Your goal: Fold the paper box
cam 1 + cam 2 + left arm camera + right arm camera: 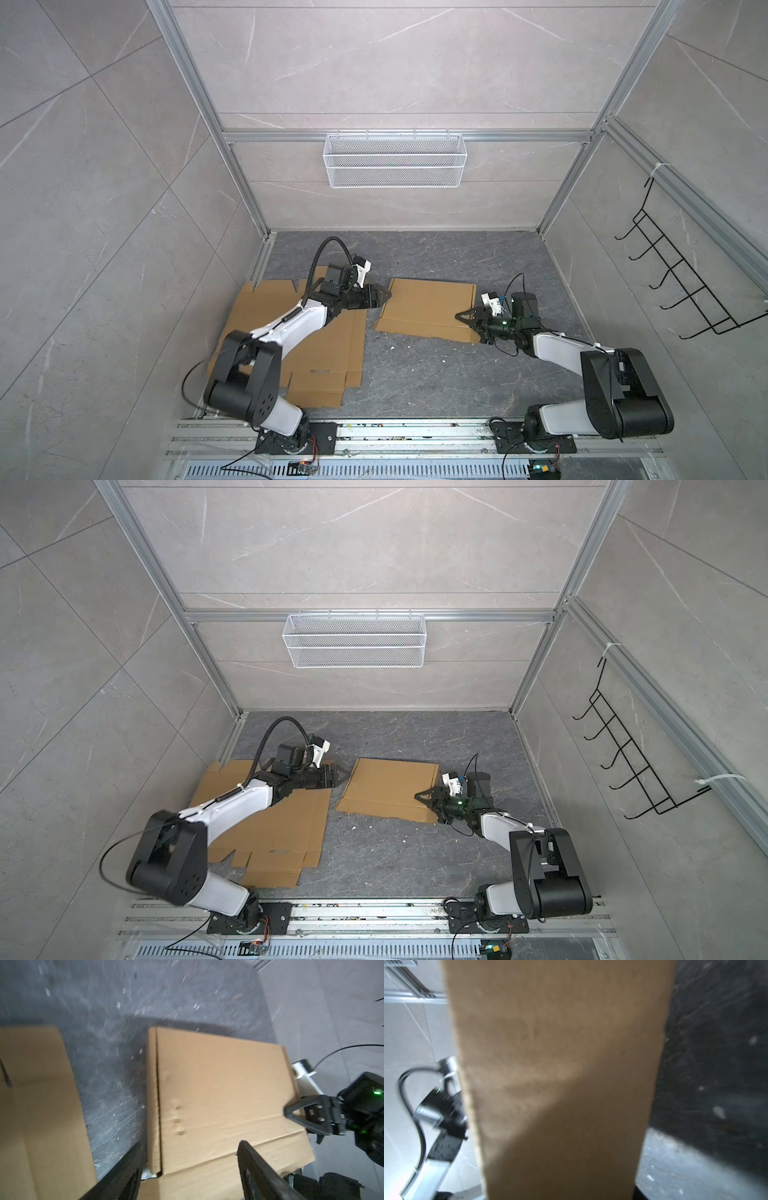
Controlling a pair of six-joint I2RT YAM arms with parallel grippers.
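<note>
The paper box (428,309) is a flattened brown blank lying on the dark desk (415,374). It sits between our two sets of jaws, with one end at the tips of the left jaws and the opposite end at the right jaws. Its longer side seems to run from one pair to the other, so both arms meet it end-on.

The left arm (299,324) reaches over the spare flat sheets (328,353). Its jaws stand open. In the left wrist view the two fingers (255,1165) are well apart, with the box's nearest corner between them.

The right arm (557,347) has its jaws at the creased strip along the box's edge. One finger (295,1112) lies over the board and a dark part shows below the edge, so the jaws appear to straddle it. The right wrist view is filled by blurred cardboard just ahead of the jaws. We cannot tell whether they have closed on the board.

We judge the right jaws to be nearer a grip. The coming move turns on whether that strip lies between them. If it does, the flap could be raised about its crease, which runs away from them towards the left jaws' end.
</note>
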